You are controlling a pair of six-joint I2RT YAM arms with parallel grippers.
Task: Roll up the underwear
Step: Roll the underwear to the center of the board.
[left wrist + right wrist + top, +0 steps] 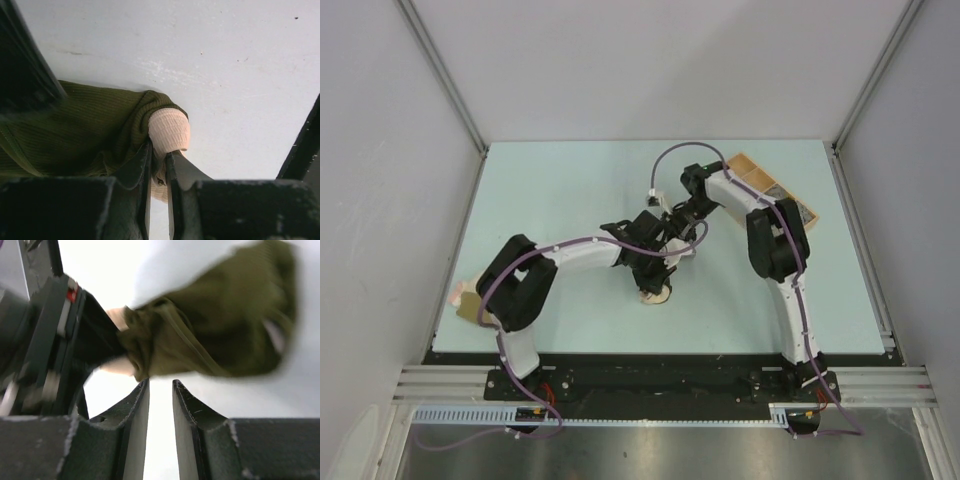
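A pale pink-beige underwear (170,131), rolled into a short tube, is pinched between the fingers of my left gripper (158,156), which is shut on it. A dark olive green underwear (75,135) lies bunched against the roll and wraps over its top. In the top view the pink roll (656,293) peeks out under the left gripper (650,272) at mid-table. My right gripper (161,383) hovers just short of the olive underwear (215,335), its jaws a little apart with nothing between them. The right gripper (682,218) sits close behind the left one.
A light wooden tray (772,190) with compartments stands at the back right, partly under the right arm. More small garments (466,300), pink and olive, lie at the table's left edge beside the left arm's elbow. The left gripper's black body (50,340) fills the right wrist view's left side.
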